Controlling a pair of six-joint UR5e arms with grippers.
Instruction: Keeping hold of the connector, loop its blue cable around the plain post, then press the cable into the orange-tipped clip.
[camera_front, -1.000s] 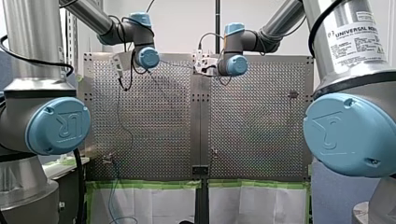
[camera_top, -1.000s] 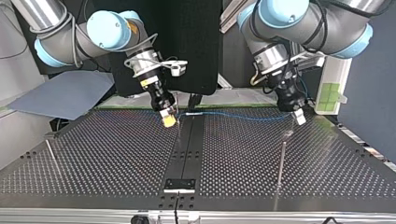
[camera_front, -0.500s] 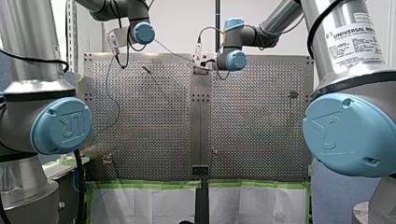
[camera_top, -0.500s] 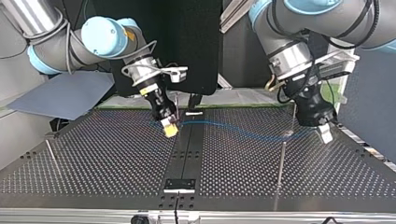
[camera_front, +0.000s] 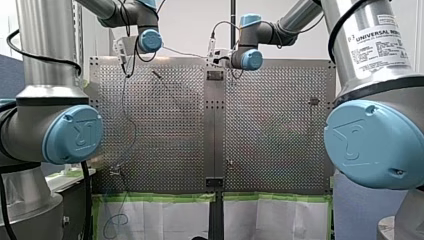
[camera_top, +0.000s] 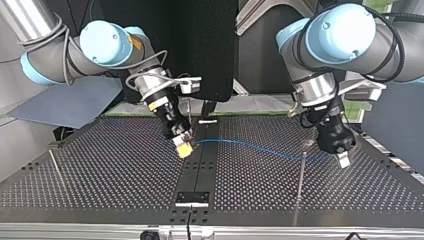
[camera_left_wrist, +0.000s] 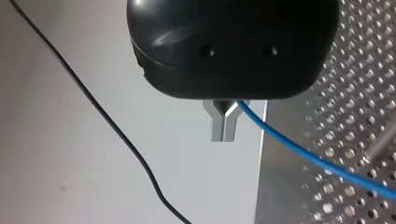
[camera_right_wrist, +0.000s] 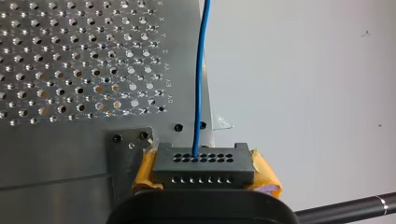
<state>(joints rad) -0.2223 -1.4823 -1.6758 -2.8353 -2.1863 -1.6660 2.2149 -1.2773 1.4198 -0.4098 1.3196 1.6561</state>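
In the right wrist view, my right gripper (camera_right_wrist: 204, 173) is shut with its yellow pads on a dark grey connector (camera_right_wrist: 203, 158). The blue cable (camera_right_wrist: 200, 84) leaves it straight ahead. In the top view this gripper (camera_top: 183, 148) hangs low over the table's middle strip. The cable (camera_top: 260, 149) runs from there across to my left gripper (camera_top: 343, 159), just behind a thin metal post (camera_top: 300, 182). In the left wrist view, the metal fingers (camera_left_wrist: 222, 126) are shut on the cable (camera_left_wrist: 299, 150), which slants away over the plate. No orange tip can be made out.
A second thin post (camera_top: 56, 169) stands at the top view's left. A small fixture (camera_top: 191, 197) sits on the middle strip near the front edge. The perforated table (camera_top: 125, 190) fills the view. In the left wrist view, a thin black wire (camera_left_wrist: 107, 123) hangs beside my left gripper.
In the top view both grippers have moved nearer the camera, the left one further, from behind the post to beside it. The cable between them now lies lower and closer.
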